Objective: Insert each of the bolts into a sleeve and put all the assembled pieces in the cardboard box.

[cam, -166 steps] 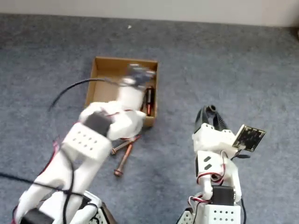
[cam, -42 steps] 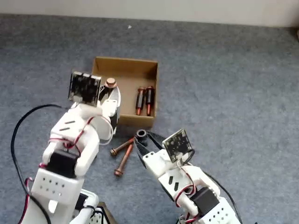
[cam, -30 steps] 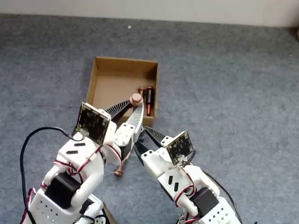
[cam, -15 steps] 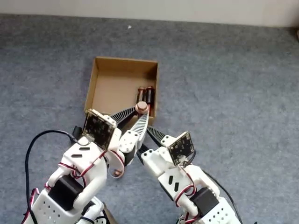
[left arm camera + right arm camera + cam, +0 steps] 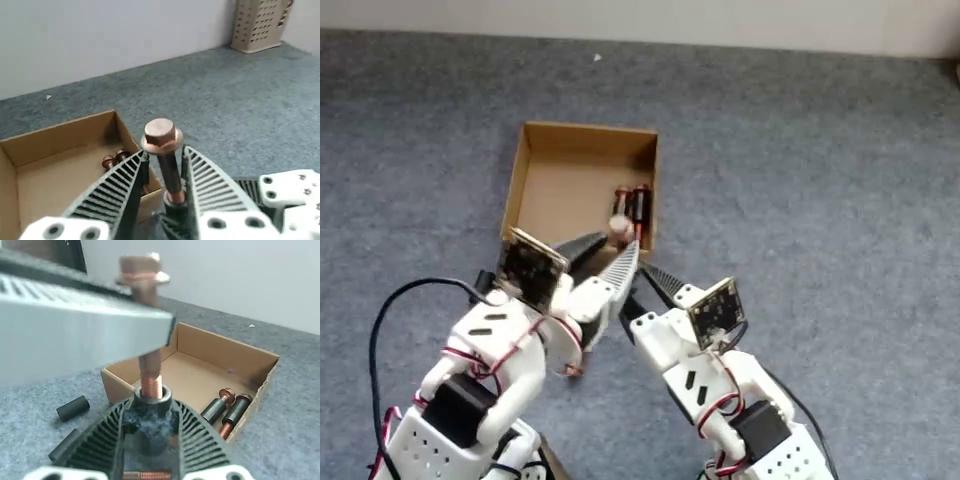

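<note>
— Where is the bolt [image 5: 161,136]?
— It stands upright in the left gripper [image 5: 165,156], whose fingers are opening around the shaft just below the flanged head. Its lower end sits in the mouth of the black sleeve [image 5: 150,426].
— And who has the sleeve?
— The right gripper [image 5: 150,407] clamps it from both sides, opening upward. The sleeve's wall hides how deep the copper-coloured shaft reaches inside.
— What does the camera overhead make of it?
— The two grippers meet at the near right corner of the cardboard box [image 5: 588,131]. The bolt head is plain to see there, but fingers and arms cover the sleeve.
— Is anything in the box?
— Two assembled pieces [image 5: 227,412] lie side by side along its right wall, heads toward the far side. From above, the left gripper's fingers and the bolt head cover their near ends.
— And on the carpet [image 5: 820,150]?
— One loose sleeve [image 5: 73,407] lies on its side near the box. A second sleeve [image 5: 64,447] is partly cut off by a finger of the right gripper. A loose bolt [image 5: 572,370] pokes its head out from under the left arm, its shaft hidden. A threaded copper end also shows low between the right gripper's fingers. Whether it belongs to that same bolt cannot be told.
</note>
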Robot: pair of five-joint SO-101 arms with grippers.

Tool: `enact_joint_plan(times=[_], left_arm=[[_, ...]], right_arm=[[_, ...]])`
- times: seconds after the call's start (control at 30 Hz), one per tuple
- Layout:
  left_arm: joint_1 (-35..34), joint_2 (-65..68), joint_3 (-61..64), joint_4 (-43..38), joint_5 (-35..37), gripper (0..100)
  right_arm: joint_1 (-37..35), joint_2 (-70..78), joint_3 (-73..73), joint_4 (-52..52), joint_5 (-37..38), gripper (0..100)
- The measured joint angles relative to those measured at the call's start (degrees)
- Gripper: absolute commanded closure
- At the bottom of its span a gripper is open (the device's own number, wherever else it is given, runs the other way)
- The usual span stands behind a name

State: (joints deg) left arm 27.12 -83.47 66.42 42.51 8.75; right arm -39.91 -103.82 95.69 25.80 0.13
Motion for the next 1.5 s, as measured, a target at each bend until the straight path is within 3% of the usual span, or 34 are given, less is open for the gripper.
enact_joint_plan(times=[0.3,0.57,0.83,1.1,1.37,1.5], left_arm=[[-9.2,0.1,-8.0,14.2,-0.1,82],[-22.6,-0.1,-9.9,19.8,-3.0,82],[-34.1,-8.0,-7.8,26.5,-7.1,82],[-48.5,-20.0,8.9,27.2,-7.5,82],[-53.9,-20.2,19.3,24.9,-7.5,82],[-55.6,-20.2,20.1,23.6,-7.5,82]], right_arm=[[0.6,0.0,-0.7,6.3,0.0,99.5],[0.8,4.0,-5.9,11.3,0.1,99.5],[3.2,26.3,-16.9,4.4,0.1,99.5],[4.4,53.4,-31.9,-5.5,0.1,99.5],[5.8,76.7,-45.2,-17.7,0.1,99.3],[8.0,87.6,-52.3,-18.3,0.1,90.9]])
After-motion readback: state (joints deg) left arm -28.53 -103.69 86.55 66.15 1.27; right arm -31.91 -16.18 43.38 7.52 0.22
